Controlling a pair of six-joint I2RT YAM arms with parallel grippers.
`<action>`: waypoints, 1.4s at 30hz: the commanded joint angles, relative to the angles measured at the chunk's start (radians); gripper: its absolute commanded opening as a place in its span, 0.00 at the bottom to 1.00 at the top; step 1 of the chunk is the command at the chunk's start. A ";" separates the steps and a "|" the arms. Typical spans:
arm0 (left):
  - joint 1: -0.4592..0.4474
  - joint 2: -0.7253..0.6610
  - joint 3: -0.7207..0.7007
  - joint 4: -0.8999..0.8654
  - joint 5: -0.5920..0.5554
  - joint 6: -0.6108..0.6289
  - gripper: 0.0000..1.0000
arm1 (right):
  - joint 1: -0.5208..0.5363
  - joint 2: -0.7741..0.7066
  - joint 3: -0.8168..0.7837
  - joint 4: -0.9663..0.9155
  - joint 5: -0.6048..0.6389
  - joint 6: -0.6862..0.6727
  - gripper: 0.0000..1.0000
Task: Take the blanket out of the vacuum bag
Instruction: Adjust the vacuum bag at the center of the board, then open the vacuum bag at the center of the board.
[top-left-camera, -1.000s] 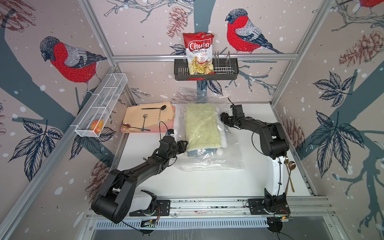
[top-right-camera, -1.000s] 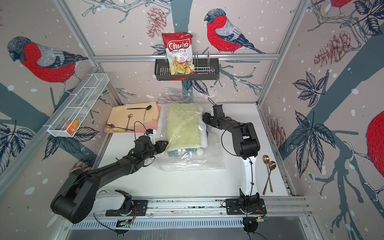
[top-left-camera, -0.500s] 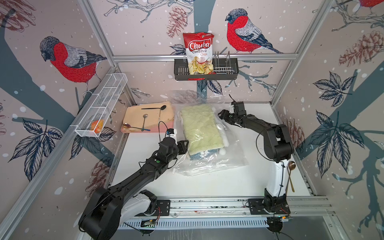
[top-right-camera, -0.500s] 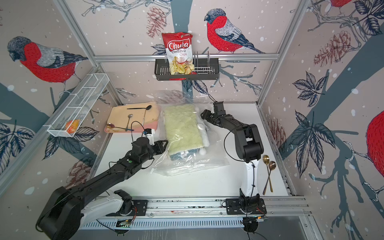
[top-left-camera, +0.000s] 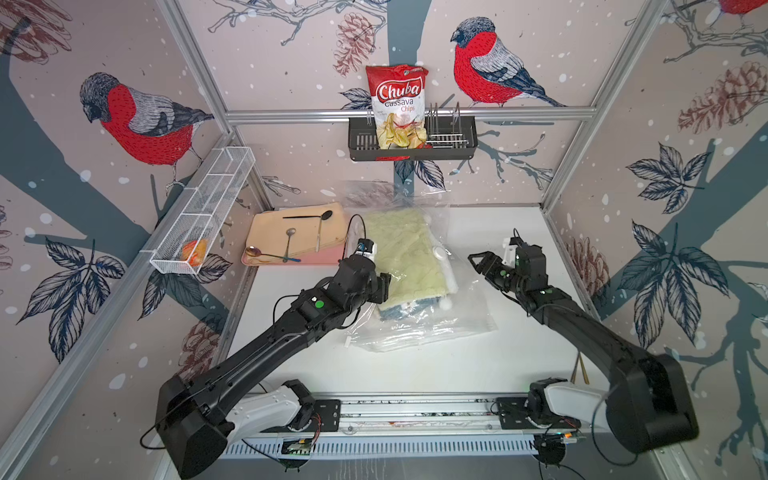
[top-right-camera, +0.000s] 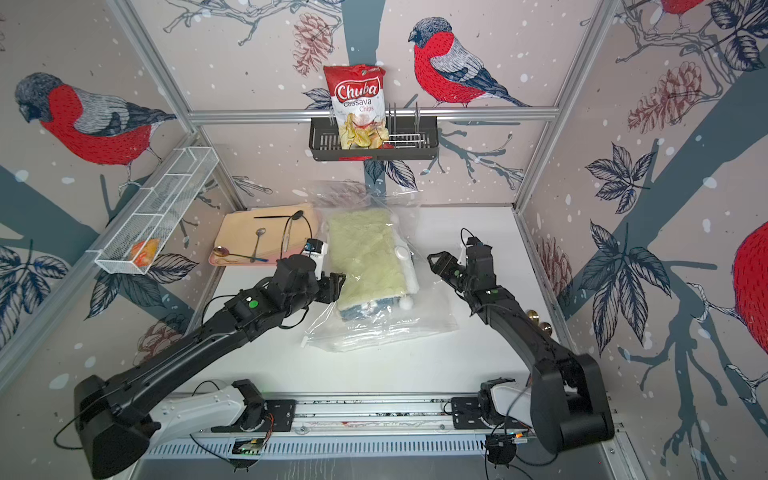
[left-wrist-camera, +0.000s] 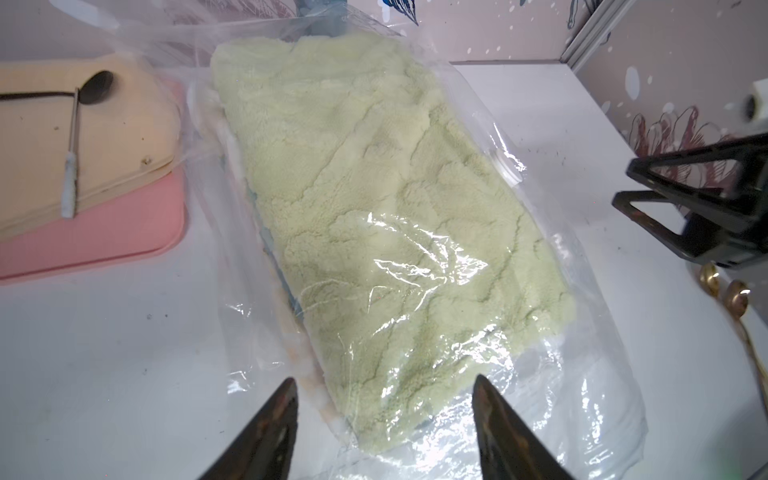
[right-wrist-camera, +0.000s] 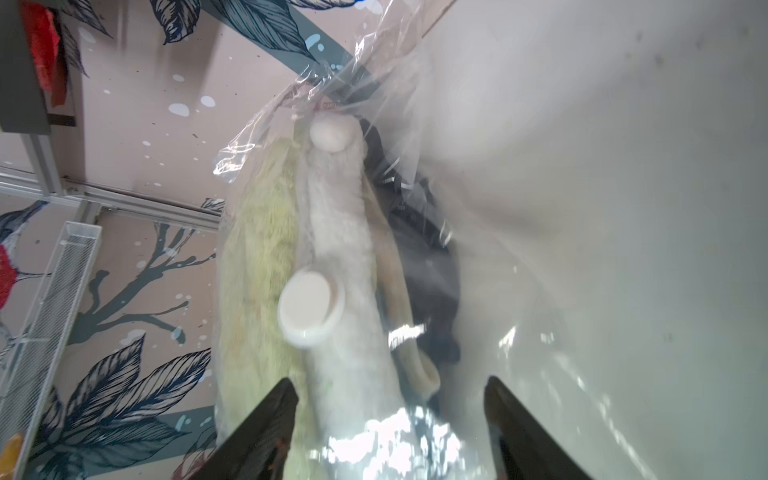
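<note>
The vacuum bag (top-left-camera: 436, 328), clear and crinkly, lies flat mid-table with the folded pale green blanket (top-left-camera: 407, 253) inside it in both top views. Its round white valve cap (right-wrist-camera: 309, 307) sits on the upper face. My left gripper (top-left-camera: 384, 286) is at the bag's left edge, open. In the left wrist view the left gripper (left-wrist-camera: 384, 390) has its fingers apart over the bag (left-wrist-camera: 582, 374) and blanket (left-wrist-camera: 374, 187), gripping nothing. My right gripper (top-left-camera: 478, 264) hangs open just right of the bag. The right gripper (right-wrist-camera: 390, 399) faces the valve side.
A pink tray (top-left-camera: 291, 259) with a beige board and spoons lies back left, next to the bag. A white wire basket (top-left-camera: 199, 216) hangs on the left wall. A black rack (top-left-camera: 411, 145) holds the red chips bag. Gold spoons (left-wrist-camera: 731, 291) lie at the table's right edge.
My left gripper's jaws have spread wider and it has risen. The right gripper has drawn back right and nearer, off the bag. The bag has turned slightly.
</note>
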 joint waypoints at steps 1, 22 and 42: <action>-0.055 -0.004 0.029 -0.113 -0.046 0.155 0.64 | 0.103 -0.215 -0.159 0.032 0.059 0.199 0.71; -0.224 -0.149 -0.213 0.062 0.204 0.268 0.65 | 0.907 -0.436 -0.449 0.138 0.718 0.683 0.70; -0.353 -0.093 -0.213 0.049 0.088 0.290 0.68 | 0.804 -0.327 -0.311 0.283 0.698 0.492 0.45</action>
